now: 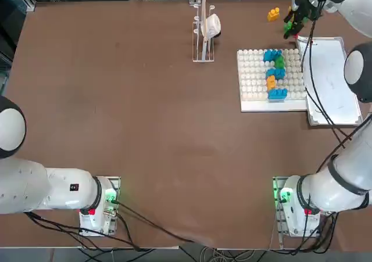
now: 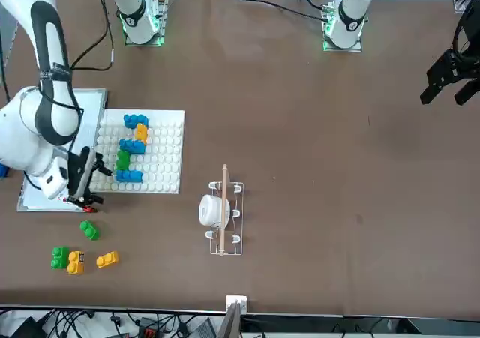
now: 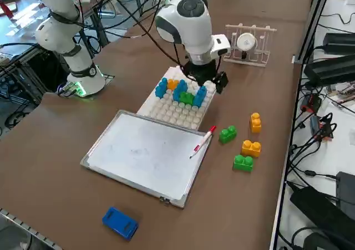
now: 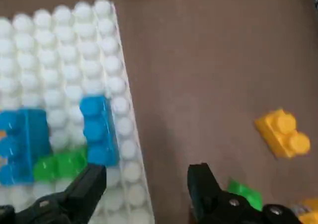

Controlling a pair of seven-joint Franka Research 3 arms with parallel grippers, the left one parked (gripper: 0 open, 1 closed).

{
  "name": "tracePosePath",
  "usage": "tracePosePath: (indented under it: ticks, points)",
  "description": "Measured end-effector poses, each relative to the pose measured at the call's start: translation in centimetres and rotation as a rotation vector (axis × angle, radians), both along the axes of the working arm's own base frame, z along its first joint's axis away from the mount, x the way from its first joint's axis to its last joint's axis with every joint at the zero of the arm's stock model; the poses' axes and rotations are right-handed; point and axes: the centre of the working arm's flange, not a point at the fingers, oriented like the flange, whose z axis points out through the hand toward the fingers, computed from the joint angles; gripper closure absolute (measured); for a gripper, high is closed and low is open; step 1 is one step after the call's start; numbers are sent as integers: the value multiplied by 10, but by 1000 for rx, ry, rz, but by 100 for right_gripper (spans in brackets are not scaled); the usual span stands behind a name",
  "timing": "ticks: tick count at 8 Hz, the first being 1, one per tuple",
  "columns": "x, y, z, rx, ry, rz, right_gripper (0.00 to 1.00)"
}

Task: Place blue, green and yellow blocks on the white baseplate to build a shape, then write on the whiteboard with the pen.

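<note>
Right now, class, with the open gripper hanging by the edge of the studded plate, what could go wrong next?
1. The open right gripper hangs close to the built blocks; dropping could knock them.
2. The pen lies on the whiteboard and could roll when touched.

Pen (image 1: pixel 306 43) mostly behind arm overhead

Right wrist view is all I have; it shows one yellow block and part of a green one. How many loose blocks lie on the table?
Observer: Four: two green blocks and two yellow blocks, beside the white baseplate.
Operator: Where is the pen?
Observer: The pen lies on the whiteboard, along its edge nearest those blocks.
Operator: And my gripper?
Observer: The right gripper, open, hovers above the baseplate's edge on the blocks' side.
</note>
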Motion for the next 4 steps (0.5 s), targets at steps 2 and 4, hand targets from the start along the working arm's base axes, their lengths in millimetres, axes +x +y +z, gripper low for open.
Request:
tracePosePath:
  ticks: [2, 4]
  points:
    - [8, -35, -20, -92, 18, 57, 0]
    - [19, -72, -37, -129, 9, 145, 0]
